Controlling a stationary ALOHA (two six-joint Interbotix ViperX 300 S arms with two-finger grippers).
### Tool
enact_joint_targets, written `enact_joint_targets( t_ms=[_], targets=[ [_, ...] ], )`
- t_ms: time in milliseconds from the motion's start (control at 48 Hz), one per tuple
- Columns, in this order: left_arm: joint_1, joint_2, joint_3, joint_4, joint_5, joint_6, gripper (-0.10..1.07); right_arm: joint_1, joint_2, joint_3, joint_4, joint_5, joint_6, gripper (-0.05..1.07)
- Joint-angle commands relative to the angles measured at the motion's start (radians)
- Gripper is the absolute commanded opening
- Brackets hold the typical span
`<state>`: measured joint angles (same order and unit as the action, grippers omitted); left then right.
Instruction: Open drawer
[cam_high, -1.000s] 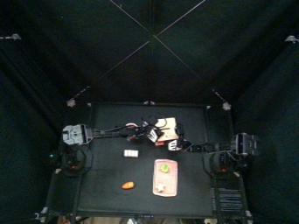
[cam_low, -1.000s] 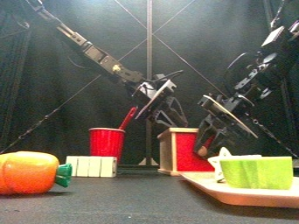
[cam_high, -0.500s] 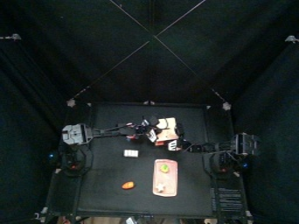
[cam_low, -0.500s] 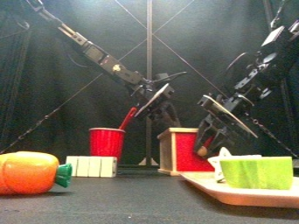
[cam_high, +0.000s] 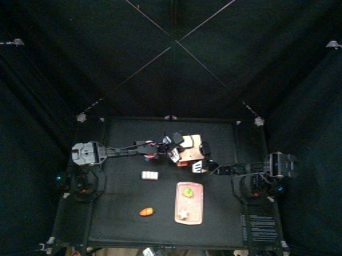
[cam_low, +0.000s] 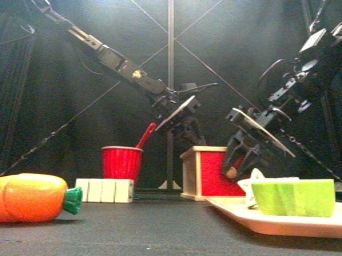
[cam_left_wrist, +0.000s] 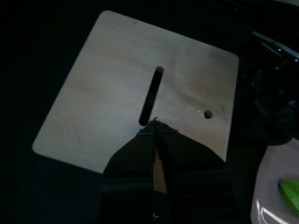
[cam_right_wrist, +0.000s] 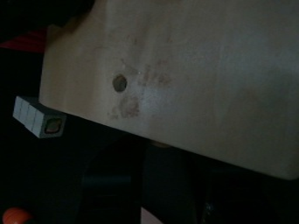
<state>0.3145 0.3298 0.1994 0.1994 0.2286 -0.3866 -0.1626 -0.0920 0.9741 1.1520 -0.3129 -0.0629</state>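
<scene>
The drawer stands on the table near its middle, between the two arms. The left tool hangs over its pale top, jaws drawn nearly together at the end of the dark slot; whether they pinch anything, I cannot tell. The right tool presses in beside the unit, likely to grip the drawer's knob; its jaw gap is hidden.
</scene>
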Motion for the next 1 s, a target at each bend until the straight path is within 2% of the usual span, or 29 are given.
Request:
enact_joint_targets(
  t_ms=[0,979],
  targets=[
    [0.005,0.012,0.014,0.003,0.034,-0.003,0.43,0.029,-0.014,-0.025,-0.003,-0.002,-0.002,0.53],
    [0.011,0.008,0.006,0.0,0.038,-0.003,0.43,0.29,-0.008,-0.041,0.044,-0.002,0.002,0.53]
  ],
)
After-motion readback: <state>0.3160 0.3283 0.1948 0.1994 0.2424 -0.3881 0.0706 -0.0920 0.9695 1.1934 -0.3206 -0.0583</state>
